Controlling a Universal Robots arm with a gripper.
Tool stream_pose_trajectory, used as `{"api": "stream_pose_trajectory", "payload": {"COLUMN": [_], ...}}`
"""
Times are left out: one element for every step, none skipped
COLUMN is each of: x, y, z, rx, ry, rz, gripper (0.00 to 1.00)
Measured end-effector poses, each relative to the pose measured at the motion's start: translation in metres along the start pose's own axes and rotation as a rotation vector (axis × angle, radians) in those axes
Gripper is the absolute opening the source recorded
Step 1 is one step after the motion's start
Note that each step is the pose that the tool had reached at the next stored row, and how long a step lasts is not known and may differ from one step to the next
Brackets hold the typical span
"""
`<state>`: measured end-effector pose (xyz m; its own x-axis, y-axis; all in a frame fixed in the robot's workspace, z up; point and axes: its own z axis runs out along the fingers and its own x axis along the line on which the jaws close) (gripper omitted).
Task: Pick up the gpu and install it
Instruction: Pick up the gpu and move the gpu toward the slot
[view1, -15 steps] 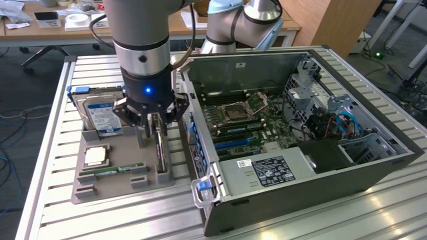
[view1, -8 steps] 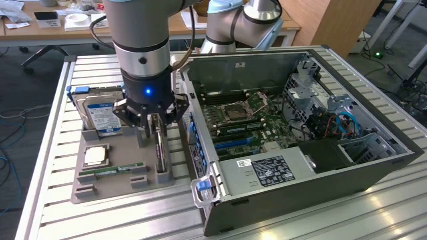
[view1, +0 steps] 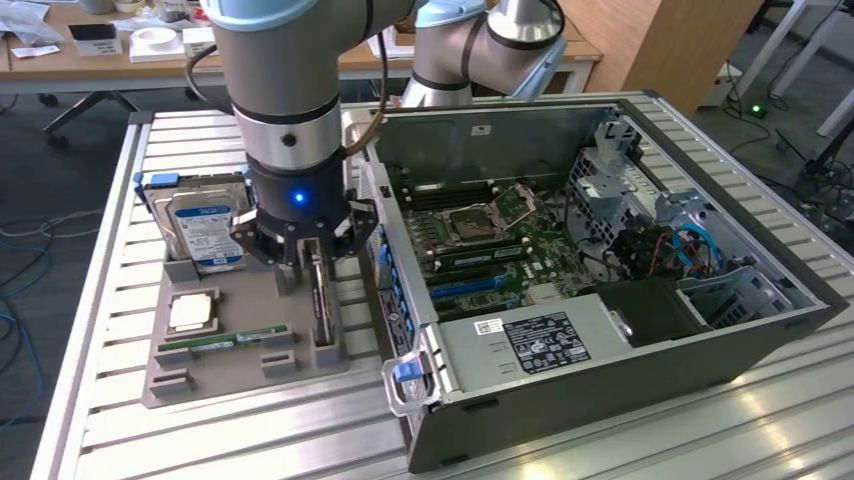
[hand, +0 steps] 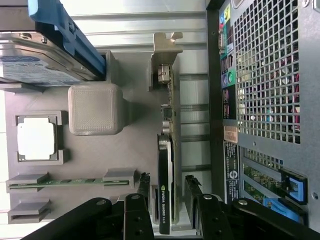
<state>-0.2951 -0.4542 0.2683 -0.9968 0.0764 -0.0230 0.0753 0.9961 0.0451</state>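
Observation:
The gpu (view1: 322, 312) stands on its long edge in a slot of the grey holder tray (view1: 240, 378), just beside the open computer case (view1: 601, 250). In the wrist view the gpu (hand: 165, 165) shows its black cover, green board edge and silver end bracket. My gripper (view1: 315, 268) hangs straight over the card, open. In the wrist view the gripper (hand: 167, 189) straddles the card's black end, one finger on each side, with a small gap between each finger (hand: 144, 186) and the card. Nothing is held.
On the same tray (hand: 135, 145) a hard drive (view1: 200, 225) stands upright, and a processor chip (view1: 191, 312) lies flat and a narrow memory stick (view1: 227, 342) stands on its long edge. The case's rear panel (hand: 265, 75) is close beside the card. Everything rests on a slatted metal table (view1: 200, 440).

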Motion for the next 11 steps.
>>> {"api": "stream_pose_trajectory", "payload": {"x": [-0.0007,-0.0013,-0.0017,-0.0018,-0.0018,-0.0018,-0.0017,-0.0016,-0.0015,-0.0015,-0.0014], "y": [0.0000,0.0001,0.0001,0.0001,0.0001,0.0002,0.0007,0.0012,0.0017,0.0022,0.0027], "z": [0.0001,0.0003,0.0006,0.0010,0.0016,0.0024,0.0058,0.0070,0.0078,0.0087,0.0097], "rx": [0.0000,0.0000,-0.0001,-0.0001,-0.0001,0.0000,0.0001,0.0001,0.0002,0.0001,0.0001], "ry": [0.0000,0.0000,0.0000,-0.0001,-0.0001,0.0000,-0.0001,0.0000,0.0000,-0.0001,-0.0001], "rz": [0.000,0.000,0.000,0.000,0.000,0.000,0.001,0.002,0.002,0.002,0.002], "gripper": [0.42,0.42,0.42,0.42,0.42,0.42,0.42,0.42,0.42,0.42,0.42]}}
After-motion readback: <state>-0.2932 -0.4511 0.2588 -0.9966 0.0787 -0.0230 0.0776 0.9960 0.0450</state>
